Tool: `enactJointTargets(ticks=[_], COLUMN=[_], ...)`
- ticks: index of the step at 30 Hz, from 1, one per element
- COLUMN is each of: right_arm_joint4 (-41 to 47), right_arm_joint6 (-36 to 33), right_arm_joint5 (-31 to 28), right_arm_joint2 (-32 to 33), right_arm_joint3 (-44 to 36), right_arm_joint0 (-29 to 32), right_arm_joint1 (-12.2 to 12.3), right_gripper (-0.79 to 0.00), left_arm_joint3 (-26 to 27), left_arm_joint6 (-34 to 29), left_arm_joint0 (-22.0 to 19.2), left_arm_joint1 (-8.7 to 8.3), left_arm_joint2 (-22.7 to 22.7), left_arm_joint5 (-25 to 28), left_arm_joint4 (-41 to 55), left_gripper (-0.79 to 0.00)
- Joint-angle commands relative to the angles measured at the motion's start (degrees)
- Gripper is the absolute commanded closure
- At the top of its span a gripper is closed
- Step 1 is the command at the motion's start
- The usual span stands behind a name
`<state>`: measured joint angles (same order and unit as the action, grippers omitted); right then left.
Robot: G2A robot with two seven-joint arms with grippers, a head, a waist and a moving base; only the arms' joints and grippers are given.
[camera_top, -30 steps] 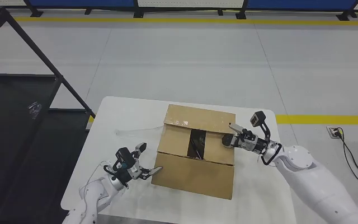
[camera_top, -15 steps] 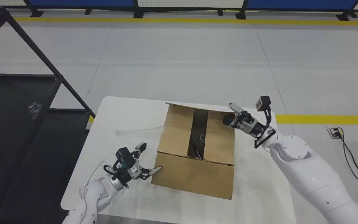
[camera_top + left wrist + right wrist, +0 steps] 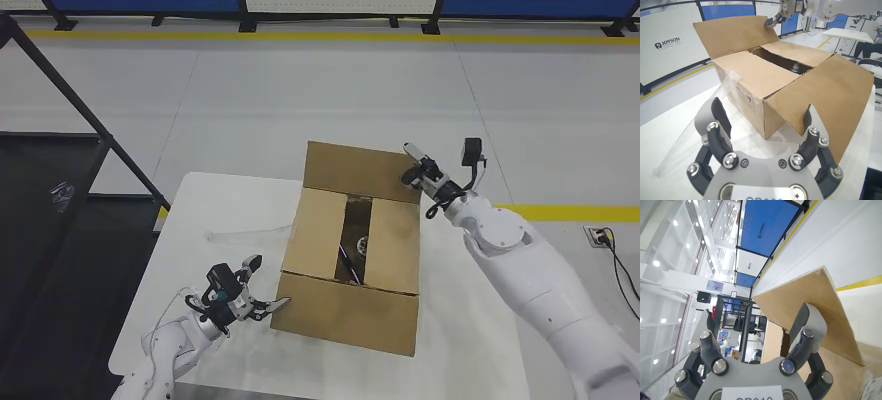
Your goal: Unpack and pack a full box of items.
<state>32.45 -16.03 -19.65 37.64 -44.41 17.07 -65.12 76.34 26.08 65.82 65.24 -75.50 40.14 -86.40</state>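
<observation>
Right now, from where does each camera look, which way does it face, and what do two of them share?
Top view: above the arms, looking down at the table and box; both arms show, with left pincer and right pincer.
Left wrist view: behind the left pincer, low beside the box's corner, facing across it; open fingers show.
Right wrist view: behind the right pincer, facing along the raised rear flap; one finger touches it.
Shared: both wrist views show that flap.

Cardboard box (image 3: pixel 340 262) on a white table (image 3: pixel 215 215). Its raised far flap (image 3: pixel 360 172) touches the right gripper (image 3: pixel 411 167) at one corner. The box's near corner lies just beside the spread left gripper (image 3: pixel 265 286).
</observation>
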Motion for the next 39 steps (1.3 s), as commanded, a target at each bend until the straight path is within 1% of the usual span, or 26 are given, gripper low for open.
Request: enactJointTargets(ticks=[1, 4, 7, 9, 13, 15, 17, 22, 25, 34, 37, 39], right_arm_joint4=[-1.1, -2.5, -3.5, -4.2, -6.1, -6.4, -6.1, -5.5, -5.4, -5.5, -5.6, -5.6], right_arm_joint6=[1.9, 4.2, 4.4, 4.5, 6.8, 6.4, 4.5, -0.2, -1.8, -8.6, -8.5, -7.7], right_arm_joint5=[-0.3, -1.0, -0.8, -0.3, -0.6, -0.6, -0.7, -1.1, -1.9, -3.3, -3.9, -5.8], right_arm_joint2=[-1.2, -2.7, -4.0, -4.5, -5.2, -5.3, -5.1, -4.4, -3.8, -2.1, -1.5, -0.9], right_arm_joint3=[3.2, 7.4, 11.2, 13.9, 18.2, 19.8, 21.3, 24.4, 25.8, 28.7, 29.4, 29.6], right_arm_joint0=[-1.2, -2.3, -3.1, -3.8, -4.7, -4.9, -5.3, -6.1, -6.5, -7.6, -7.7, -7.6], right_arm_joint1=[-1.6, -3.9, -6.0, -7.3, -9.5, -10.4, -11.1, -12.5, -13.2, -14.1, -14.3, -14.3], right_gripper=[-0.785, -0.785, -0.785, -0.785, -0.785, -0.785, -0.785, -0.785, -0.785, -0.785, -0.785, -0.785], left_arm_joint3=[0.0, 0.0, 0.0, 0.0, 0.0, 0.0, 0.0, 0.0, 0.0, 0.0, 0.0, 0.0], left_arm_joint6=[0.0, 0.0, 0.0, 0.0, 0.0, 0.0, 0.0, 0.0, 0.0, 0.0, 0.0, 0.0], left_arm_joint0=[0.0, 0.0, 0.0, 0.0, 0.0, 0.0, 0.0, 0.0, 0.0, 0.0, 0.0, 0.0], left_arm_joint1=[0.00, 0.00, 0.00, 0.00, 0.00, 0.00, 0.00, 0.00, 0.00, 0.00, 0.00, 0.00], left_arm_joint2=[0.0, 0.0, 0.0, 0.0, 0.0, 0.0, 0.0, 0.0, 0.0, 0.0, 0.0, 0.0], left_arm_joint5=[0.0, 0.0, 0.0, 0.0, 0.0, 0.0, 0.0, 0.0, 0.0, 0.0, 0.0, 0.0], left_arm_joint4=[0.0, 0.0, 0.0, 0.0, 0.0, 0.0, 0.0, 0.0, 0.0, 0.0, 0.0, 0.0], left_gripper=[-0.785, -0.785, -0.785, -0.785, -0.785, -0.785, -0.785, -0.785, -0.785, -0.785, -0.785, -0.785])
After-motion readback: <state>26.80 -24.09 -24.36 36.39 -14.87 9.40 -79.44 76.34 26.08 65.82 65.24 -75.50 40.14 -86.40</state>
